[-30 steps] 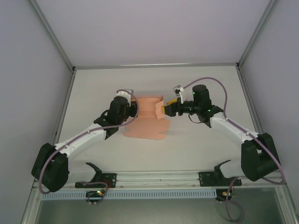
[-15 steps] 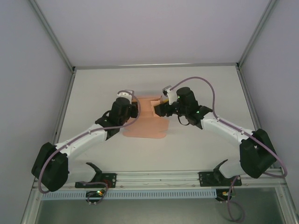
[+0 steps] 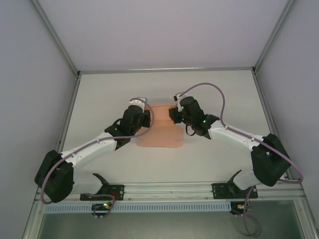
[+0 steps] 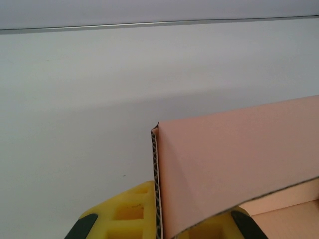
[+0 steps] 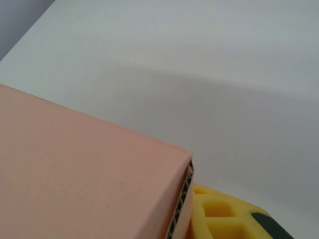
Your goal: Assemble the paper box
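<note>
The left gripper (image 3: 143, 117) sits at the left end of the paper box's (image 3: 160, 130) raised rear wall. In the left wrist view its yellow fingers (image 4: 124, 216) stand narrow, one on each side of the wall's corrugated end edge. The outer finger touches that edge, and the inner one is half hidden under the pink panel. This reads as a pinch on the card. From these fingers the wall rises straight ahead and runs off to their right.

Between the two grippers, the top view shows the box as a part-folded sheet. The upright wall spans the gap, with its long axis running from one gripper to the other. The rest of the sheet lies flat on the table (image 3: 209, 89), spreading from the wall towards the arm bases.

The right gripper (image 3: 173, 115) is at the wall's right end. In the right wrist view one yellow finger (image 5: 224, 214) lies just beside the card's cut edge, on its outer side. The pink face spreads away to the left of that finger and hides the other finger, so it cannot be told whether this gripper is closed on the card or only beside it.

Neither arm is clearly nearer, since each sits at its own end of the wall. Any further folding probably turns on the wall staying square between the two sets of fingers.
</note>
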